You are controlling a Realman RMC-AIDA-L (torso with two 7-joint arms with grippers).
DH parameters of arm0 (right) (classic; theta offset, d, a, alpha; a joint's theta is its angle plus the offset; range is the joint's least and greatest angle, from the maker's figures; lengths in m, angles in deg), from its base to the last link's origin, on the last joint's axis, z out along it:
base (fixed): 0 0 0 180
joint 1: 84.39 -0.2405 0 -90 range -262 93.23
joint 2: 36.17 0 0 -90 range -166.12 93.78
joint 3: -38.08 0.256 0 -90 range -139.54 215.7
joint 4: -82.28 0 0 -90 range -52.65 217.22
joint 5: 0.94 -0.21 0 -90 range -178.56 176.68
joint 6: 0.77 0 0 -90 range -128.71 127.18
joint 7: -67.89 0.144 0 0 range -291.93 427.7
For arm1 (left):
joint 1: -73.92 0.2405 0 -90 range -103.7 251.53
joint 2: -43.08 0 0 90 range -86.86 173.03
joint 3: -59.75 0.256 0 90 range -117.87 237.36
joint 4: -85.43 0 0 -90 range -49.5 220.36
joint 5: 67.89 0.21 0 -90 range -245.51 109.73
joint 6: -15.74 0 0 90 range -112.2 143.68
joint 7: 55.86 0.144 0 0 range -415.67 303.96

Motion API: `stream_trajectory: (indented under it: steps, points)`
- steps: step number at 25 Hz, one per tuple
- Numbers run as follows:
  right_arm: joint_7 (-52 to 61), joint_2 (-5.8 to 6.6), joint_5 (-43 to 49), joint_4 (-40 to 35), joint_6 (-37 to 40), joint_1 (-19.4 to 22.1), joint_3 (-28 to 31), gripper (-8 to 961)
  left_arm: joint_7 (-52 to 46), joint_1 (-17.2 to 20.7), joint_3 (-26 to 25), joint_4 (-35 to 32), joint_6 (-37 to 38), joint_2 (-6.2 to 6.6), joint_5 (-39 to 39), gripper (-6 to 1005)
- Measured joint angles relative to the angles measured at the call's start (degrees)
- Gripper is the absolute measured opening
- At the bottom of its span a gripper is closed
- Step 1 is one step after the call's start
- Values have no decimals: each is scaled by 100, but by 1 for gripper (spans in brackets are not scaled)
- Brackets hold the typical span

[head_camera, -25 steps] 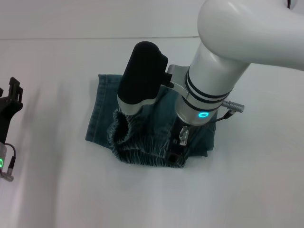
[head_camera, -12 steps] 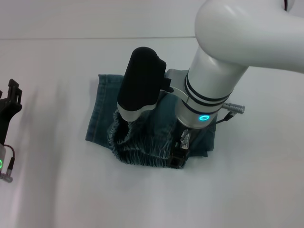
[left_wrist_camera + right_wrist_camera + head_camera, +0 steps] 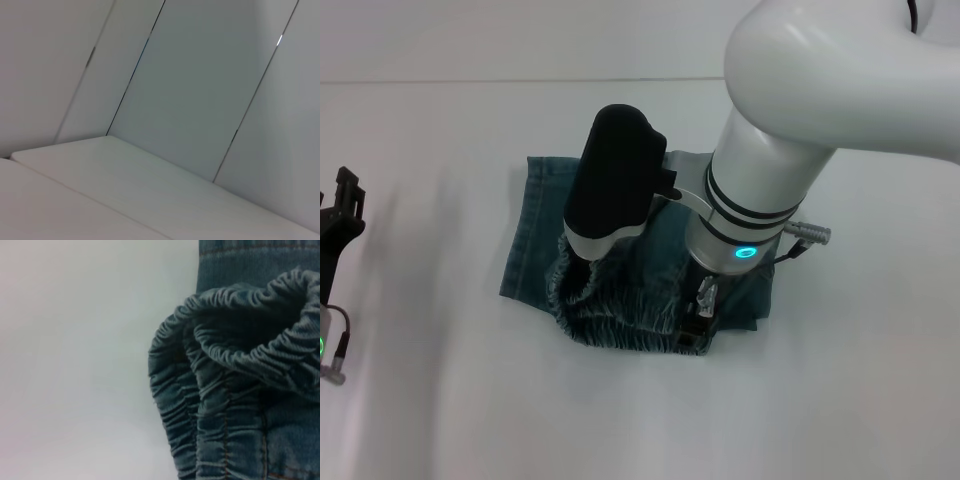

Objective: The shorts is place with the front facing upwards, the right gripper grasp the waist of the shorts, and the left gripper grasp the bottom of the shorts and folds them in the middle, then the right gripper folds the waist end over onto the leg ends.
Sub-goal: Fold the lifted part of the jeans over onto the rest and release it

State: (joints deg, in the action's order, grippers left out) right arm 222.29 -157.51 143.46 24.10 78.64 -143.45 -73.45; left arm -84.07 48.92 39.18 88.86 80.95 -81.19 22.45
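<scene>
left gripper (image 3: 342, 215): parked at the far left edge of the head view, well apart from the denim, holding nothing; only part of its black body shows, so I cannot tell how its fingers stand. Its wrist camera looks out at grey wall panels and a pale ledge.

table (image 3: 440, 400): plain white surface under everything.

shorts (image 3: 535, 225): blue-green washed denim lying near the middle of the table, already doubled over into a compact bundle. A flat layer spreads toward the far side and the robot's left.

leg ends (image 3: 525, 235): the straight stitched hem runs along the left and far edges of the flat layer, lying flat on the table.

waist (image 3: 610, 315): the puckered elastic band is bunched along the near edge of the bundle, curling up into a loose open loop on the left side. In the right wrist view the waist (image 3: 225, 365) fills the right half of the frame as stacked gathered ruffles with a dark hollow inside the loop, and a strip of flat hemmed denim beyond it.

right gripper (image 3: 695, 325): reaching straight down from the big white arm onto the near right part of the bundle, its black tip down at the gathered band, touching the cloth. The fingers are hidden by the wrist and the denim, so I cannot tell whether they are clamped or apart.

right arm (image 3: 760, 190): white cylinder with black rings and a glowing teal ring light, covering the right half of the shorts.
</scene>
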Motion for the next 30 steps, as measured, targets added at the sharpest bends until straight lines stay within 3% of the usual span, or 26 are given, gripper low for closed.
stream_trajectory:
  steps: [3, 8, 30]
  points:
    - [15, -1, 0, 1, -39, 0, -1, 630, 0, 15, 0, 6, 0, 0, 3, 509]
    - [18, 3, 0, 1, -81, 21, -1, 497, 0, 68, 5, 24, 1, -6, 6, 508]
    - [46, 30, 36, 75, -93, 45, 9, 355, -35, 135, 0, 41, 29, -9, 10, 509]
